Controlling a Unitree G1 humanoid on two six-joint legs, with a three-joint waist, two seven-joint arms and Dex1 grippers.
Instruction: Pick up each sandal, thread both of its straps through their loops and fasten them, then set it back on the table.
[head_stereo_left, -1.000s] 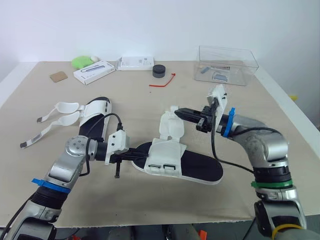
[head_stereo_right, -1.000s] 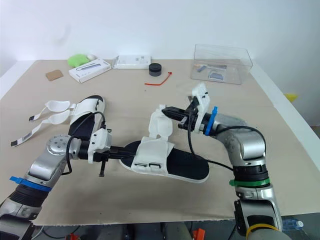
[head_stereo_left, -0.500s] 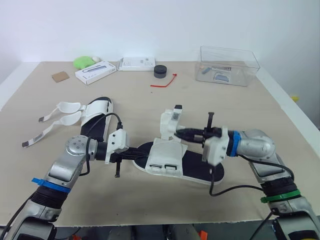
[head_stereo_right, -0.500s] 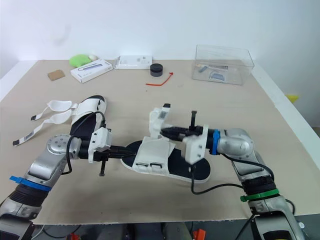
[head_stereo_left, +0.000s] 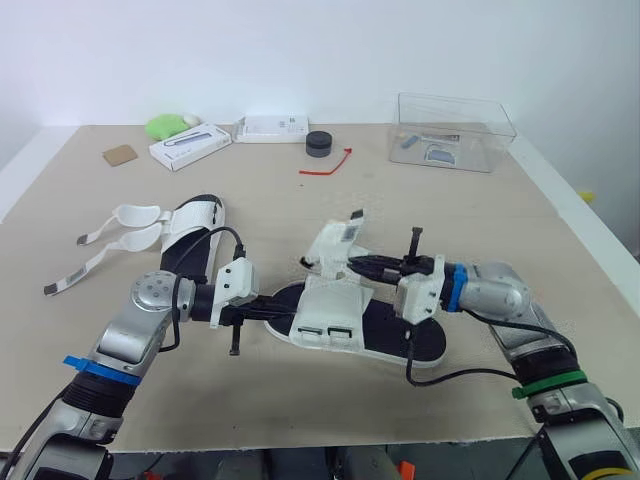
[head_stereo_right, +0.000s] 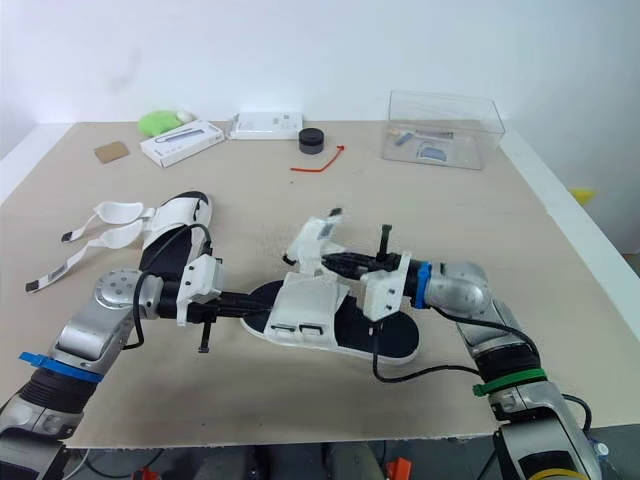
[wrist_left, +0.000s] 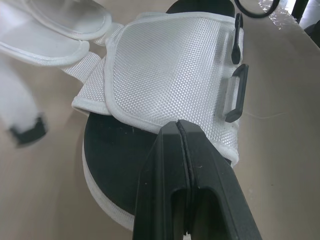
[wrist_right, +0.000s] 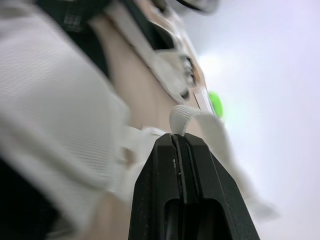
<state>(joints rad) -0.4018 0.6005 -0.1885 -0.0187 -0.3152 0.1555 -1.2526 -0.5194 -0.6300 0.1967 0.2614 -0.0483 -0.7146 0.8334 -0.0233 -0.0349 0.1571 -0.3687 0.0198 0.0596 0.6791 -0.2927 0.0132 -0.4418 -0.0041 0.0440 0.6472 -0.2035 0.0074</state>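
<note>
On your left, the other sandal (head_stereo_left: 190, 238) lies on the table (head_stereo_left: 470, 215) with its straps open. Your left hand (head_stereo_left: 270, 305) has its fingers pressed together at the toe end of the middle sandal (head_stereo_left: 328, 308). Your right hand (head_stereo_left: 353, 264) is clamped on the raised strap (head_stereo_left: 335, 243) of this sandal.

In the right wrist view the sandal (wrist_right: 55, 100) is a pale smear. The strap (wrist_right: 181, 119) bends over at the tips of the right hand's pressed-together fingers, a long blurred length trailing free beyond them. In the left wrist view a black-tipped strap end (wrist_left: 27, 129) is blurred. The left hand (wrist_left: 178, 124) covers part of the sole (wrist_left: 115, 155), and it pinches nothing. The contents of the clear box (head_stereo_left: 480, 125) on the tabletop (head_stereo_left: 250, 200) are too small to identify.
</note>
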